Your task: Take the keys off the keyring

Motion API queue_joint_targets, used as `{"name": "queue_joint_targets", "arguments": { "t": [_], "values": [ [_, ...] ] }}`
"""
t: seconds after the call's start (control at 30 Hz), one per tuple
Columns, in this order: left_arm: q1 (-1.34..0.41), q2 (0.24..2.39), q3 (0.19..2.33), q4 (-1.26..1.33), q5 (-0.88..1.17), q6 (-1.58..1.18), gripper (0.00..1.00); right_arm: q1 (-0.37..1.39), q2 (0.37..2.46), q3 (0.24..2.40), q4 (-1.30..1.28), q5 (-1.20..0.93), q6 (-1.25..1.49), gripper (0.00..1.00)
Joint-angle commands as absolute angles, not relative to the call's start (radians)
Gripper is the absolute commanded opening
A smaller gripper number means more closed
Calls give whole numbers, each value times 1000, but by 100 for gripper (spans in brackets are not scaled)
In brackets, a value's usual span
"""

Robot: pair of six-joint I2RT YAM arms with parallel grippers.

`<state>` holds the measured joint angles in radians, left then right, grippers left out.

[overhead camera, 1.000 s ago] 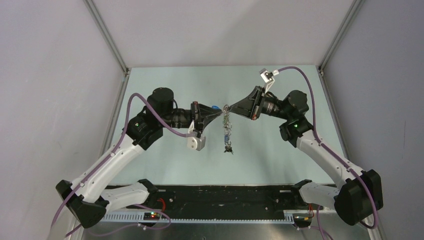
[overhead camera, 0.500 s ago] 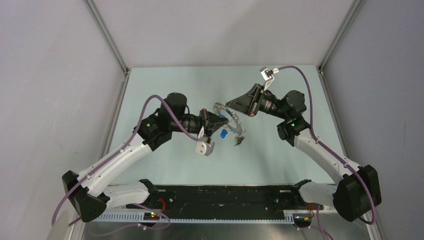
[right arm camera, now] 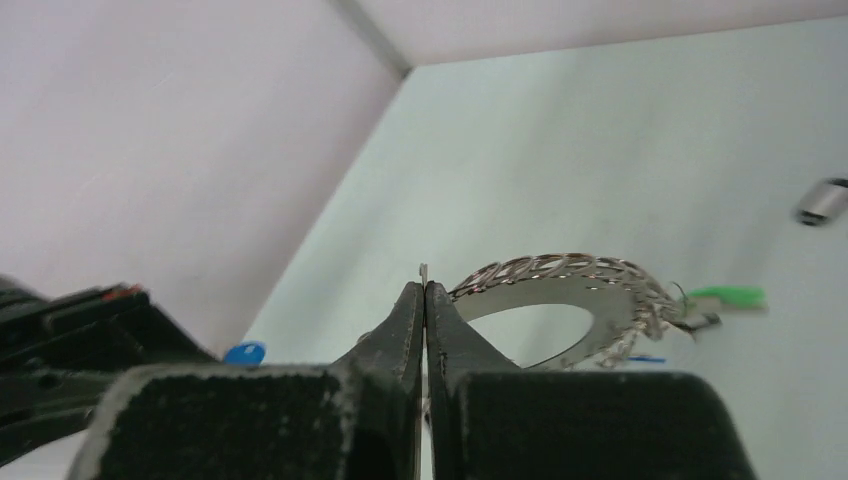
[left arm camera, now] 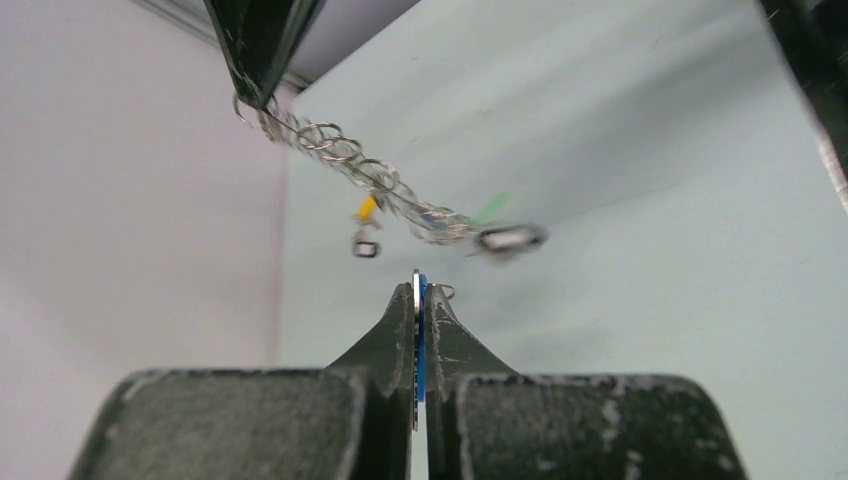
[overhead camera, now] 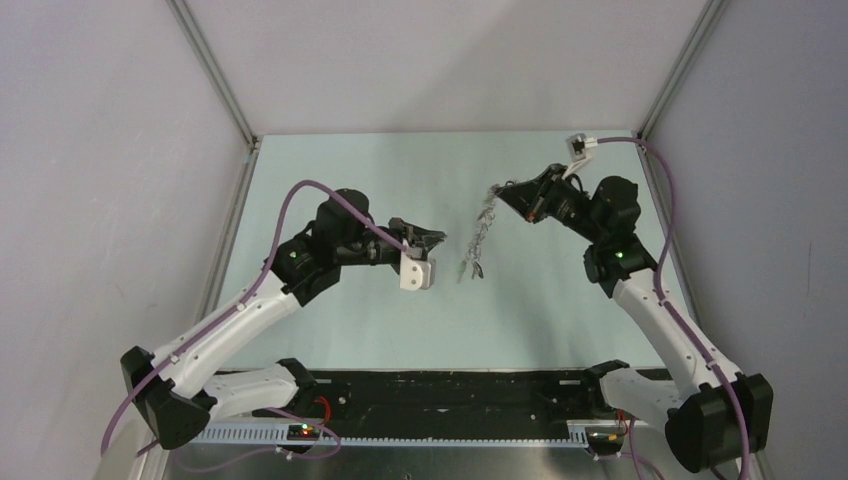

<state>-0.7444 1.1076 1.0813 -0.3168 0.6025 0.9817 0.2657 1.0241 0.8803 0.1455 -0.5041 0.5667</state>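
While the right hand (right arm camera: 425, 288) pinches the keyring (right arm camera: 560, 268) w/ keys (overhead camera: 468, 268) dangling over the surface (overhead camera: 350, 180), left hand (left arm camera: 418, 290) is clamped on a blue-headed key (left arm camera: 421, 335), apparently clear of the ring.

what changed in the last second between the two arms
The end effectors, together at the keyring a second ago, pulled apart: the left end effector stayed on the left gripping a blue-headed key, now off the keyring, which the right end effector carried right. Both stayed shut; the green-headed key stayed on the ring.
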Motion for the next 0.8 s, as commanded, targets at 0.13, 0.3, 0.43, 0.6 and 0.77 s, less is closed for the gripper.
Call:
{"name": "queue_joint_targets", "arguments": {
  "t": [0.13, 0.3, 0.43, 0.6, 0.77],
  "values": [
    [-723, 1435, 1324, -186, 549, 180, 0, 232, 842, 884, -92, -53, 383, 0],
    [-700, 1717, 1558, -186, 297, -136, 0, 229, 804, 885, -122, 97, 366, 0],
    [-682, 1988, 1824, -187, 277, -271, 0, 230, 765, 885, -120, 199, 378, 0],
    [-663, 2343, 2233, -181, 318, -475, 0, 230, 715, 885, -102, 323, 347, 0],
    [-654, 2561, 2406, -43, 237, -706, 0, 229, 682, 885, -59, 417, 271, 0]
  ]
}}
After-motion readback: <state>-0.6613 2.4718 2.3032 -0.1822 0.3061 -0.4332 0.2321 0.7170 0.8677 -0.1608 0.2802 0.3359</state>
